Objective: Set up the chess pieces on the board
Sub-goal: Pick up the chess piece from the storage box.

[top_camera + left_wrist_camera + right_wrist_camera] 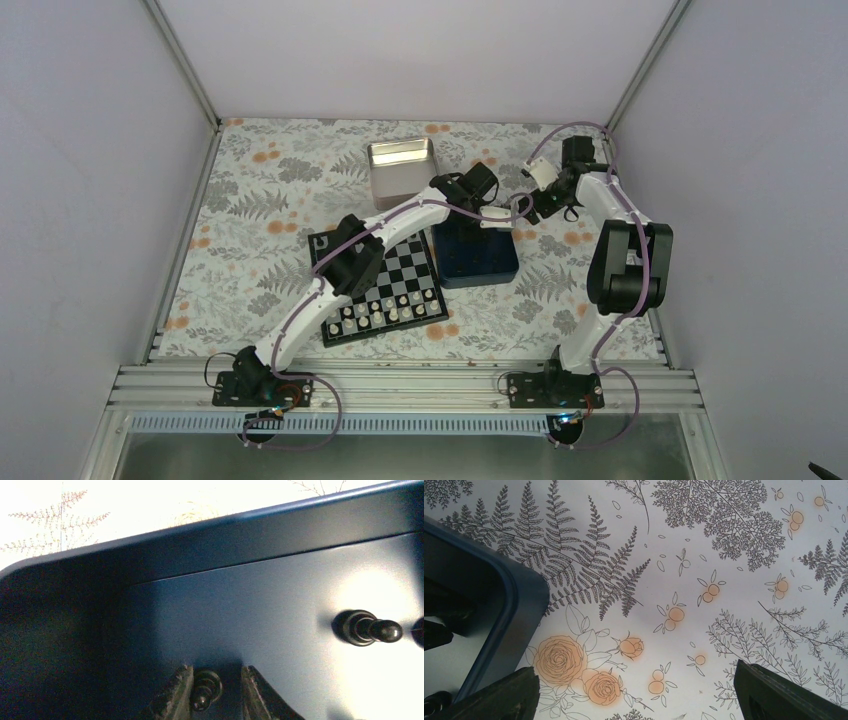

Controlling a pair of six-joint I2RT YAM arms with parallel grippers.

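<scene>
Board [410,262] sits nearest the arm bases. Cream-white chessmen [385,315] fill its near rows. The far rows look bare where visible, though the left arm covers part of them.

Beyond it, the left gripper [217,671] is down inside the navy box [260,535]. Its jaws straddle a black chess piece [205,690] that stands upright on the floor of the box. The jaws are parted: the piece is up against one finger [175,695], with a gap showing to the other, so there is no clamp yet.

A second black piece [370,628] stands upright further along the box floor, well apart.

Risks:
- The piece is tiny, round and off-centre between the pads, so closing could squirt it out or tip it over.
- A tilted pinch would make it topple when set on a square.
- The fingertips are low, so they may scrape the box floor or shove the box.
- The carry back passes over the cream men, so a low arm could knock them.

The right gripper [635,670] hangs spread wide and empty over the floral cloth [704,555], just beside the box corner. It is close enough to clash with the left arm.

The metal tin [402,172] is farthest.
</scene>
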